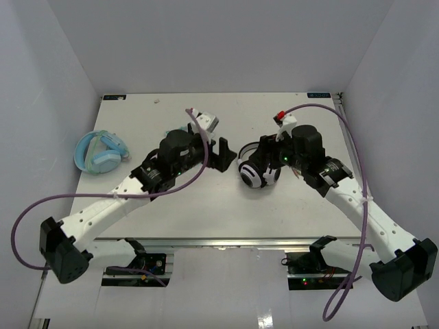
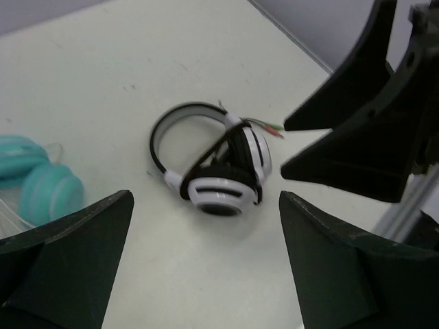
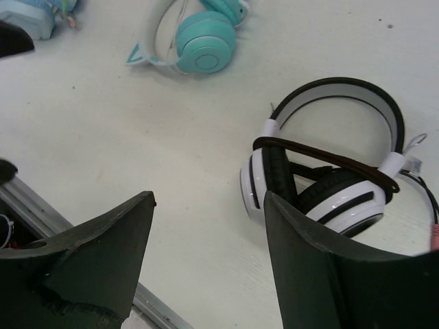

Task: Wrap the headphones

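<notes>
The headphones [image 1: 254, 175] lie on the white table between my two grippers, with white oval earcups, black pads and a black-and-white headband [image 3: 343, 89]. The thin black cable [image 3: 322, 156] is looped around both earcups, and its coloured plugs [image 2: 271, 127] stick out to one side. My left gripper [image 1: 223, 155] hovers just left of them, open and empty; in its wrist view [image 2: 206, 205] the headphones [image 2: 216, 168] lie ahead of the fingers. My right gripper [image 1: 269, 155] is over their right side, open with bare table [image 3: 209, 199] and the edge of one earcup in the gap. Its right finger [image 3: 322, 274] hides part of one earcup.
Teal cat-ear headphones [image 3: 199, 34] lie behind the left arm, also in the left wrist view [image 2: 41, 185]. Chunky light-blue headphones [image 1: 101, 153] sit at the table's left edge. A metal rail [image 3: 48, 212] runs along the near edge. The right gripper's fingers [image 2: 363, 116] are close to the left gripper.
</notes>
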Robot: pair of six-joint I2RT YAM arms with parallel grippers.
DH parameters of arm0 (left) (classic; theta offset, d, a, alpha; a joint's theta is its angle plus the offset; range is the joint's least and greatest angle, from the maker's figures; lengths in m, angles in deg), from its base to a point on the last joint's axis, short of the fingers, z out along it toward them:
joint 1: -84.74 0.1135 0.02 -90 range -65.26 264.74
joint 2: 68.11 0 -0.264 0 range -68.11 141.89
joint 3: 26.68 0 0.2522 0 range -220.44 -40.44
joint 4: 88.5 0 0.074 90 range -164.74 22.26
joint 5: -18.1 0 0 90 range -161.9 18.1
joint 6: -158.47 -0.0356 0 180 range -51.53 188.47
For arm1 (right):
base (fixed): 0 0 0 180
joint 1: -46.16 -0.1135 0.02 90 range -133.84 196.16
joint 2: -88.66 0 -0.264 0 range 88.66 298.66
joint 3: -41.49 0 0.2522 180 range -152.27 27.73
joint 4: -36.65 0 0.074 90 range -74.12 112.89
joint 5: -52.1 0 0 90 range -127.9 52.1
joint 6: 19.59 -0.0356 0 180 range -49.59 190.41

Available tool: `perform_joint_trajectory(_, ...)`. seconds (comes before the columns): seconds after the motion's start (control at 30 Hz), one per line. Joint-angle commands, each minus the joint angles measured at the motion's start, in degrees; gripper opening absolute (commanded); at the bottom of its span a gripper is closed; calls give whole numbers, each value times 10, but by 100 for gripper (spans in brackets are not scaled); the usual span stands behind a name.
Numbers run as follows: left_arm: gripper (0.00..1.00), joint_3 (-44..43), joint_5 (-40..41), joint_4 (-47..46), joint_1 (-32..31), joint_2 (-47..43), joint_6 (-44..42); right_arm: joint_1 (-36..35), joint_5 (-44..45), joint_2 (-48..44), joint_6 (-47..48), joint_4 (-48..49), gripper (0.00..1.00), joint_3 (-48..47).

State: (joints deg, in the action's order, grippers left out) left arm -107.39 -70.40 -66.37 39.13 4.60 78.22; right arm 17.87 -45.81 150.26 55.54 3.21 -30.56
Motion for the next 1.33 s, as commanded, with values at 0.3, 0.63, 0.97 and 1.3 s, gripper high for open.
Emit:
perform_joint_trajectory(0.3,98,316,-82,-51,-11,-300,149,-181,132,-73,-8,87,91,141)
perform_joint_trajectory(0.63,98,343,-74,-79,-21,-316,150,-182,141,-98,-9,124,90,176)
perform_joint_trajectory(0.97,98,343,-80,-78,-21,-319,150,-182,160,-153,-20,128,90,186)
perform_joint_trajectory(1.3,98,340,-80,-75,-21,-327,149,-182,168,-181,-15,143,90,201)
